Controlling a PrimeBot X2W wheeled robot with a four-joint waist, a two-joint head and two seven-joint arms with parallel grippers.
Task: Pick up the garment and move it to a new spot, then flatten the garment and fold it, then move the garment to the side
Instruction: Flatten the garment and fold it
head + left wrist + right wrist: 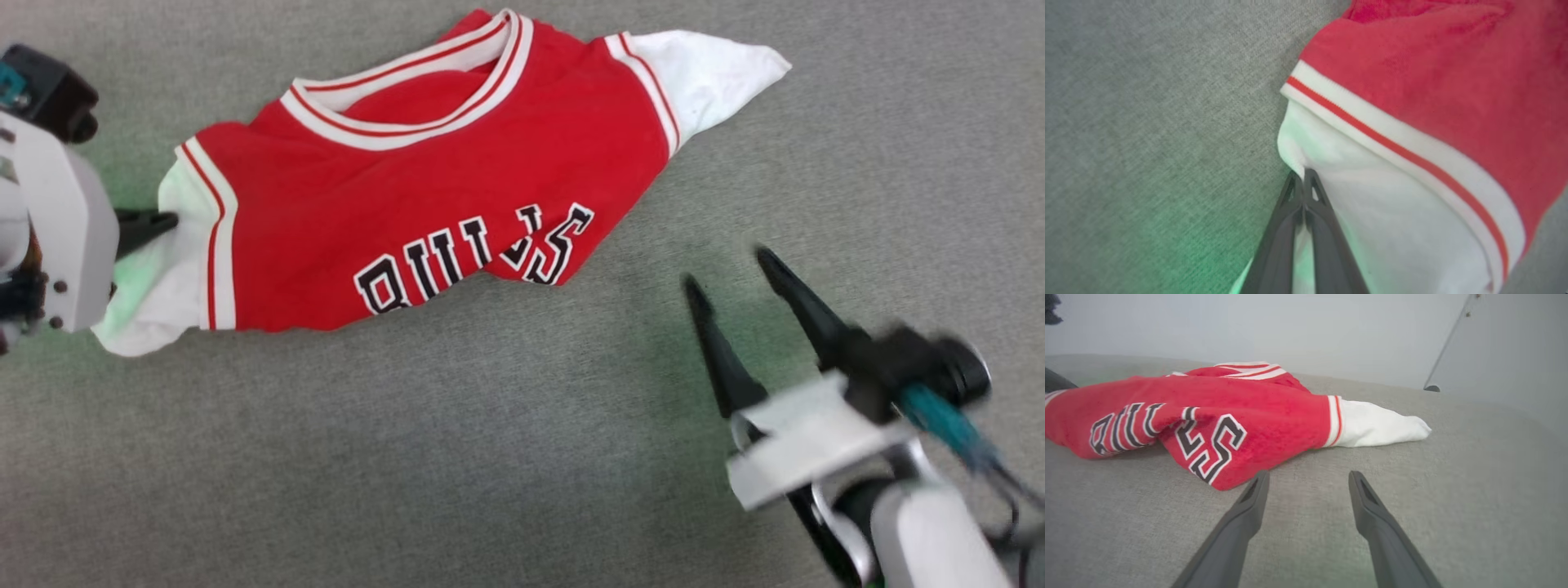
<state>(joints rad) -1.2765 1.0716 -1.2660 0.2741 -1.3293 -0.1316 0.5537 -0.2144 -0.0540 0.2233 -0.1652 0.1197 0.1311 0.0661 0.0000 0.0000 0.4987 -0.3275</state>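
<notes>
The garment, a red jersey with white sleeves, striped neck trim and black lettering, lies crumpled on the grey surface. At the far left my left gripper is shut on the edge of the garment's left white sleeve; in the left wrist view its fingers press together with white cloth pinched at the tips. My right gripper hovers open to the lower right of the garment, a short way from its lettered hem. Nothing lies between the right fingers.
The grey fabric surface spreads wide below and right of the garment. In the right wrist view a pale wall rises behind the surface, with a panel edge at the right.
</notes>
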